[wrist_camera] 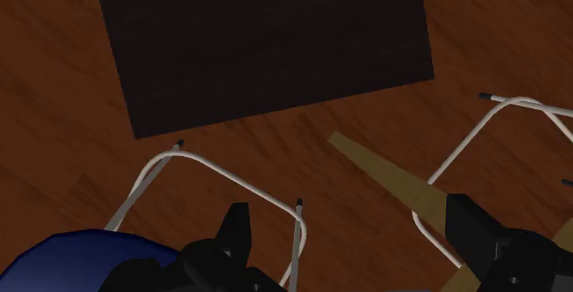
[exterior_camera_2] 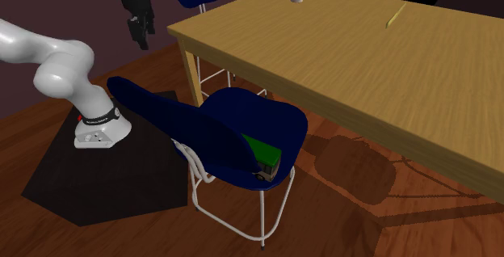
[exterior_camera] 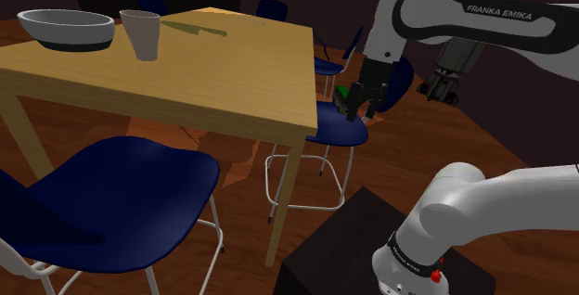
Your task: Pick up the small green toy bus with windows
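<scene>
Wood floor (wrist_camera: pixel 55 106) | green bus (exterior_camera_2: pixel 262 157) on blue chair (exterior_camera_2: pixel 258 114) | fingers (wrist_camera: pixel 236 233) apart

Green bus (exterior_camera_2: pixel 260 152) on blue chair (exterior_camera_2: pixel 246 114)

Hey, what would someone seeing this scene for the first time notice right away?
The green toy bus stands out first, sitting on the seat of a dark blue chair beside the wooden table. Next comes the white arm's black gripper, open and hanging in the air well apart from the bus, at the second exterior view's upper left. A pale bowl and cup stand on the table at the shoulder view's upper left.
</scene>
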Controlling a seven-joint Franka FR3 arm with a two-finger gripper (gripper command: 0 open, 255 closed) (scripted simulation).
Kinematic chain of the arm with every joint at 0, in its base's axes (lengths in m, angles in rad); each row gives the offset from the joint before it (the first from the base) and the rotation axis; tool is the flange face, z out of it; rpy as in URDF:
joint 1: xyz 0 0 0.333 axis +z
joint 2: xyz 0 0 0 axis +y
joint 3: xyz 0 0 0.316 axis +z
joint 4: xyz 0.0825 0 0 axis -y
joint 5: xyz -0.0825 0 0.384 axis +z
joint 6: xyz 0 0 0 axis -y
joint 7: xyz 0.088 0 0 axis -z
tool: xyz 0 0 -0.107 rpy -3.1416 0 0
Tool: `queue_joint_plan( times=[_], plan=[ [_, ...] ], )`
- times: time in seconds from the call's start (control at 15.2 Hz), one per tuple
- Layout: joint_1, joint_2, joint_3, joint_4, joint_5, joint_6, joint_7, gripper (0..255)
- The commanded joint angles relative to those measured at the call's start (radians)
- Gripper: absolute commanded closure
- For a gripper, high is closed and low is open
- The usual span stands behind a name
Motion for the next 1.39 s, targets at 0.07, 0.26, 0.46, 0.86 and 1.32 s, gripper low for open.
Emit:
queue_joint_plan(
  times=[0.07,0.26,0.46,0.86,1.32],
  plan=[
    [-0.008,0.027,-0.012,0.007,-0.011,0.022,-0.006,0],
    [-0.032,0.11,-0.046,0.032,-0.042,0.087,-0.025,0],
    [-0.054,0.196,-0.081,0.067,-0.066,0.147,-0.041,0],
    [-0.09,0.375,-0.15,0.163,-0.096,0.25,-0.074,0],
    [-0.127,0.593,-0.228,0.317,-0.091,0.336,-0.118,0]
  ],
)
